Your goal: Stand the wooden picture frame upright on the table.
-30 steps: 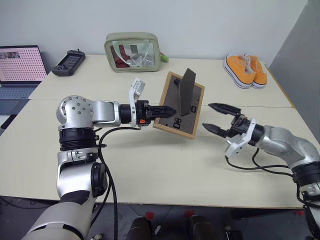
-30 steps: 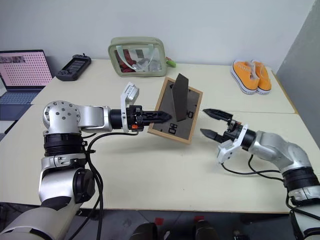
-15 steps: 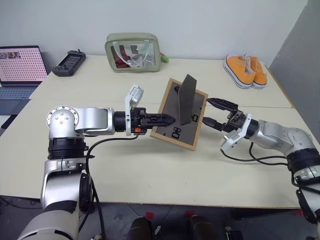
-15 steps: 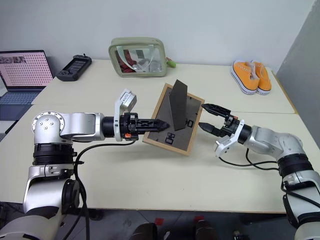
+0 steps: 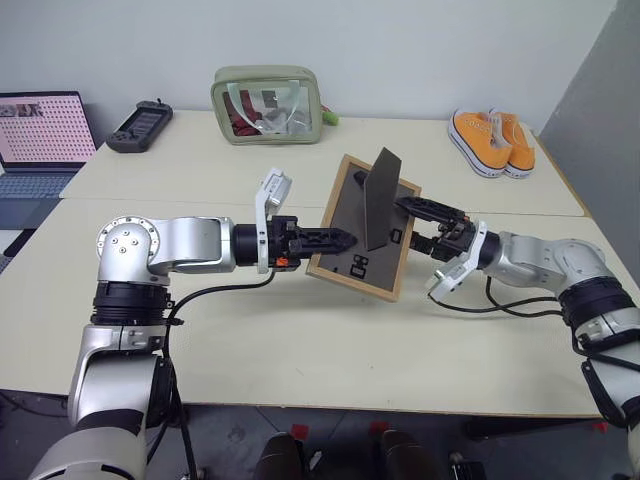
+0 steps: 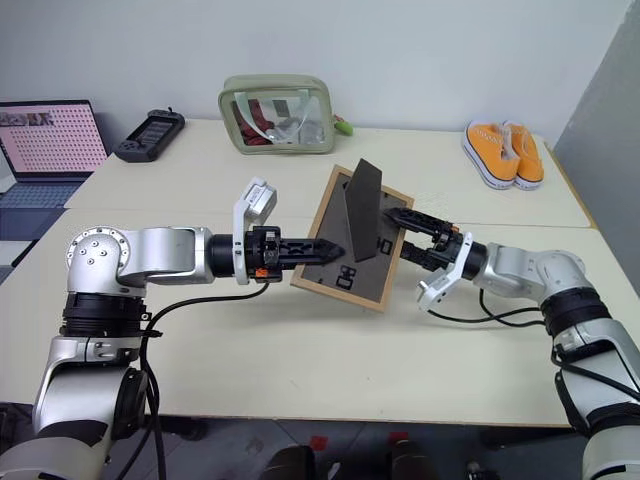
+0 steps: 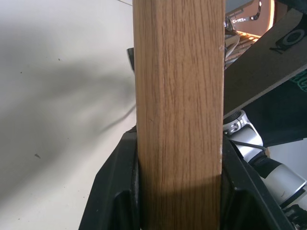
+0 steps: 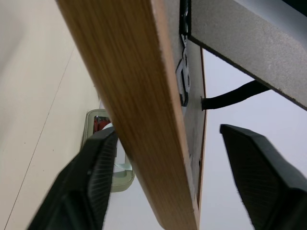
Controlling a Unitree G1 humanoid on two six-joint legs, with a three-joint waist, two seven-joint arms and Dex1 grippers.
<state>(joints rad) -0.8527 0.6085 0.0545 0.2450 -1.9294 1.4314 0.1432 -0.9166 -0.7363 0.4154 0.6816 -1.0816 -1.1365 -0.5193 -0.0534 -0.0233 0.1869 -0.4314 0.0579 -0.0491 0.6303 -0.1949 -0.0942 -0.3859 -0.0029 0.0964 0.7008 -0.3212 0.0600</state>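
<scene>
Both grippers work on the wooden picture frame [image 5: 365, 228], which hangs tilted in the air above the table [image 5: 300, 330], its dark back panel and folded-out stand [image 5: 380, 198] turned toward the head camera. From the robot's left, the left gripper [image 5: 336, 239] reaches in level and is clamped on the frame's left edge; the left wrist view shows both black fingers [image 7: 115, 191] pressed against the two faces of the wooden rail, so the grip is firm. From the other side, the right gripper [image 6: 404, 232] has its two fingers straddling the frame's right edge, one in front of the back panel and one behind. In the right wrist view there is daylight between the wood and the finger [image 8: 259, 177] on the panel side, so these fingers stand apart around the rim and are not pinching it. Along the far side of the table sit a laptop [image 5: 40, 140], a dark handheld controller [image 5: 138, 125], a clear green-trimmed pouch [image 5: 266, 104] and a pair of orange sneakers [image 5: 492, 141].
</scene>
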